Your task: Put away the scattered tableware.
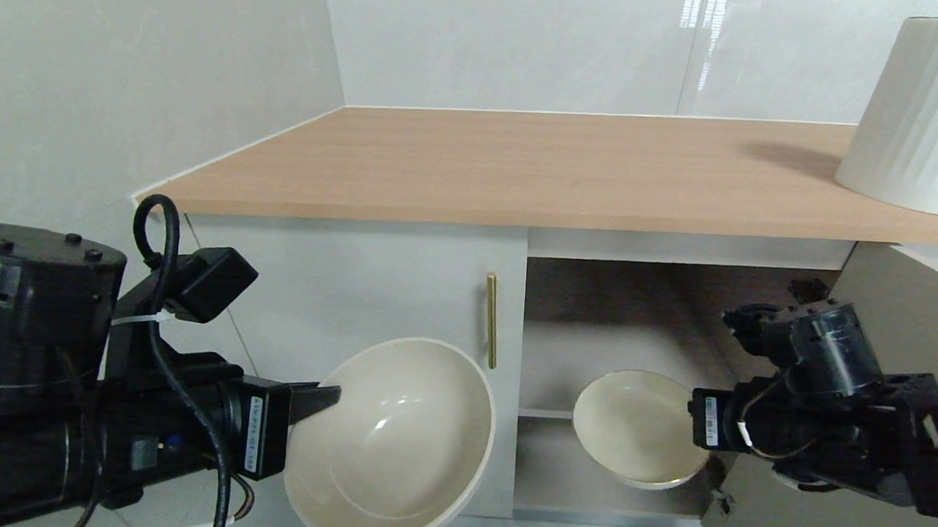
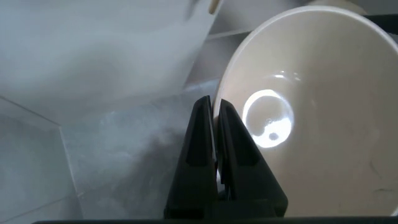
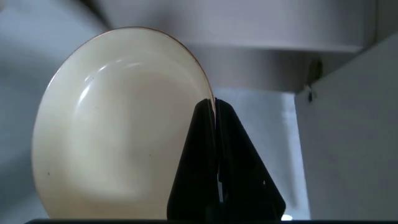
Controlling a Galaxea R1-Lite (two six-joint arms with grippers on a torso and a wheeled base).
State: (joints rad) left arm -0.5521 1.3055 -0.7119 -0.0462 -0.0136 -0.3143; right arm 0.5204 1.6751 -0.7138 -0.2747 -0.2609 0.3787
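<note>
The left gripper [image 1: 334, 395] has its fingers [image 2: 200, 143] clamped on a bowl [image 1: 395, 444] rim before the cabinet [image 1: 594, 318] door [image 1: 355, 290]. The right gripper [image 1: 691, 408] grips a plate [image 1: 629, 428] at the cabinet opening.

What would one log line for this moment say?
left gripper: jaws shut on bowl | right gripper: jaws shut on plate | plate before open cabinet
</note>
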